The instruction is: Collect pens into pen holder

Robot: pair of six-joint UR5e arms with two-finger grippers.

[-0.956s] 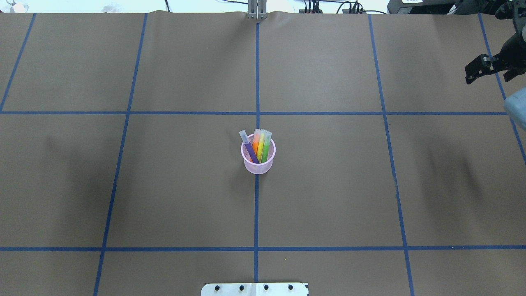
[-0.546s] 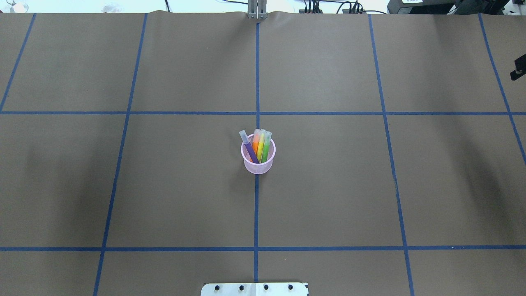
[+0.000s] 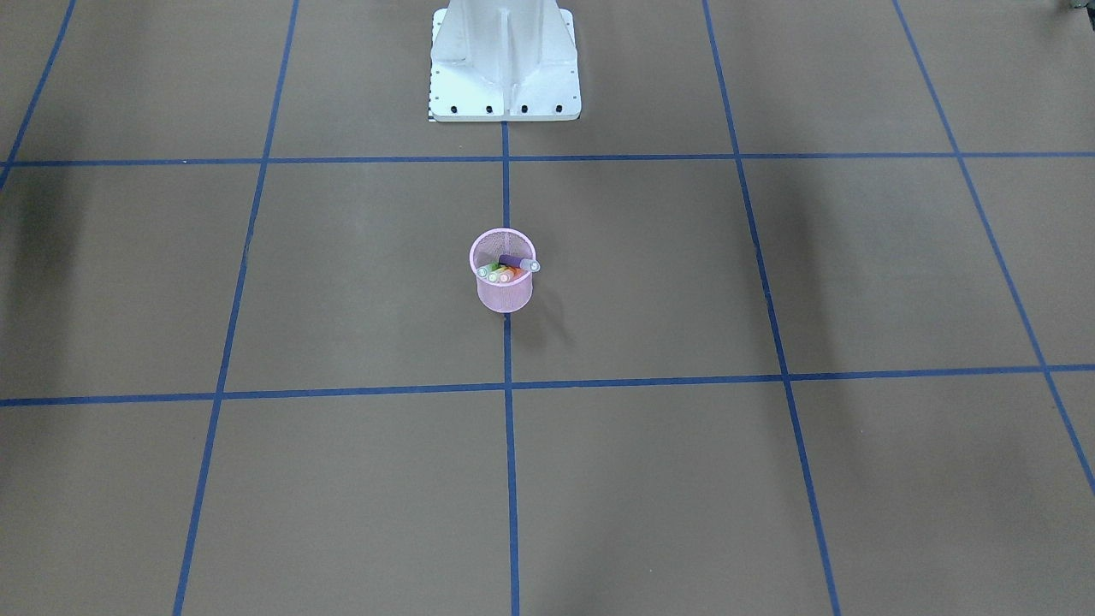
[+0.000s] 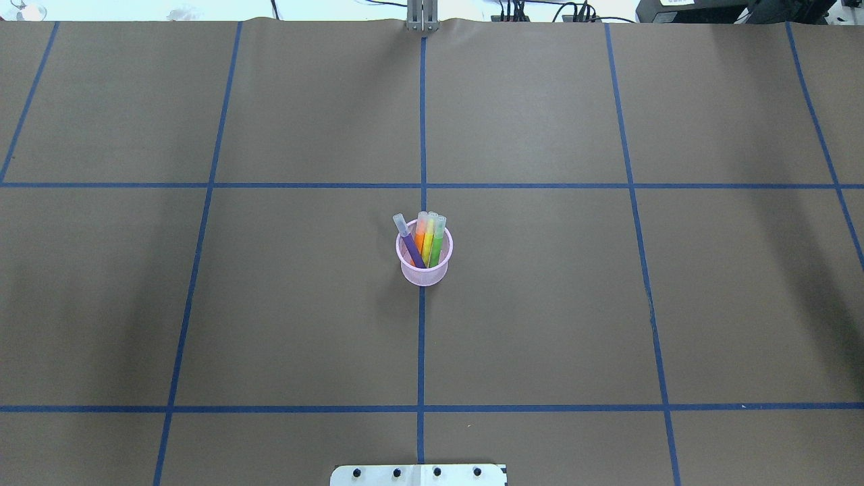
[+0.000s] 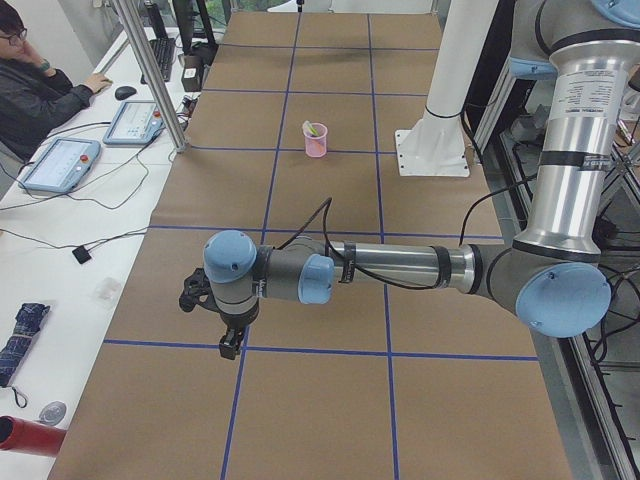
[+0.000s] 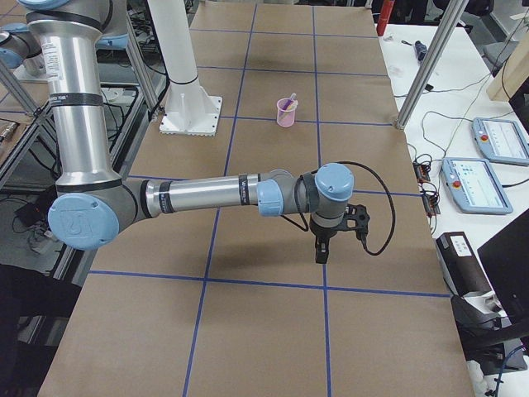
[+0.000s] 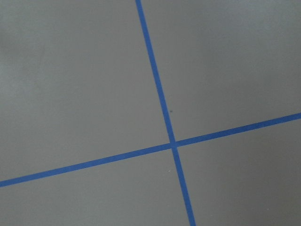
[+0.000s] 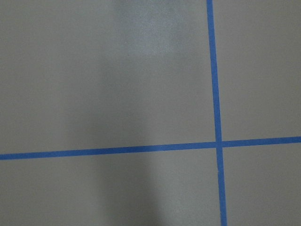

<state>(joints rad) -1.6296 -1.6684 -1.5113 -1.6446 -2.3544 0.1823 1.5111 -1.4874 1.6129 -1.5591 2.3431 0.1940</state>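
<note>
The pink mesh pen holder [image 4: 424, 273] stands upright at the table's centre, on the middle blue line. The purple pen [image 4: 411, 247], orange pen [image 4: 420, 236] and green pen [image 4: 437, 244] stand inside it, cap ends up, with a yellow one between them. The holder also shows in the front view [image 3: 505, 295]. My left gripper [image 5: 230, 345] hangs far out at the table's left end and shows only in the exterior left view. My right gripper [image 6: 321, 252] hangs at the right end and shows only in the exterior right view. Both are open.
The robot's white base [image 3: 505, 68] stands at the near edge in front of the holder. Blue tape lines [image 4: 422, 337] grid the brown table. A person [image 5: 30, 80] sits at a side desk with tablets [image 5: 60, 165]. Both wrist views show only table and tape.
My right gripper has moved out past the right edge of the overhead view. The holder and pens have not moved.
</note>
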